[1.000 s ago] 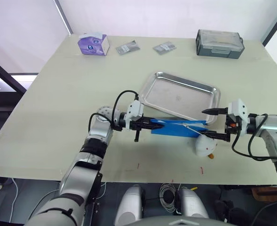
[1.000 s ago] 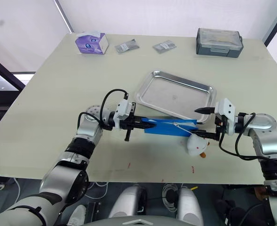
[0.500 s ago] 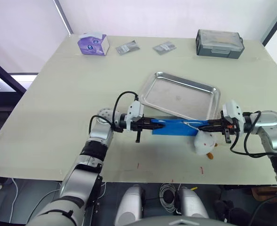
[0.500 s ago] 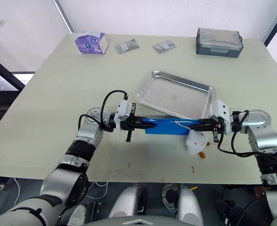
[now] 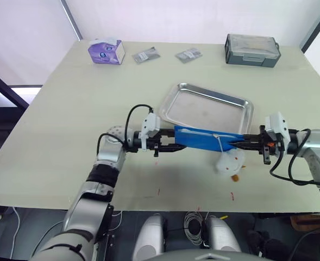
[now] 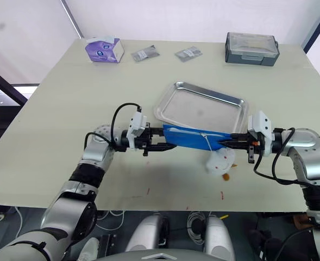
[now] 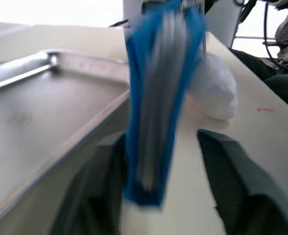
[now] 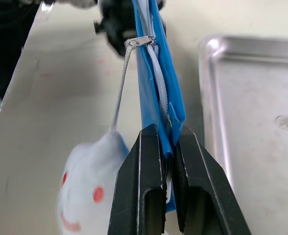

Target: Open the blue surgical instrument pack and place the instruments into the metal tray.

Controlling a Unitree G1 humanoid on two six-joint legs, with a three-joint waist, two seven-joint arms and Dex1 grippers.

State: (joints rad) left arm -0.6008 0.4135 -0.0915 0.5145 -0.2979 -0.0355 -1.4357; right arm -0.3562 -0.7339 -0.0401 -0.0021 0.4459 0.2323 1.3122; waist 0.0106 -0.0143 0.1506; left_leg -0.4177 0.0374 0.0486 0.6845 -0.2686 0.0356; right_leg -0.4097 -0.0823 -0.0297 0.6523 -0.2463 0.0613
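Blue surgical instrument pack (image 5: 207, 139), lifted higher since a second ago, now overhangs the metal tray (image 5: 206, 112) rim; right end effector (image 5: 245, 143) pinches one end, left end effector (image 5: 169, 144) spread around the other; unopened.

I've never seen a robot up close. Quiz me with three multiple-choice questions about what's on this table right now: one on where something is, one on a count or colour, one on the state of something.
1. Where is the grey lidded box?
A. far right corner of the table
B. inside the metal tray
C. near the left arm

2. How many small packets lie beside the purple box?
A. none
B. two
C. five

3. How is the blue pack held?
A. lying flat on the table
B. resting in the tray
C. held by the right gripper alone

Answers: 1 A, it sits at the far edge beyond the metal tray. 2 B, the two packets lie there. 3 C, the right gripper pinches one end and the left gripper is at the other.
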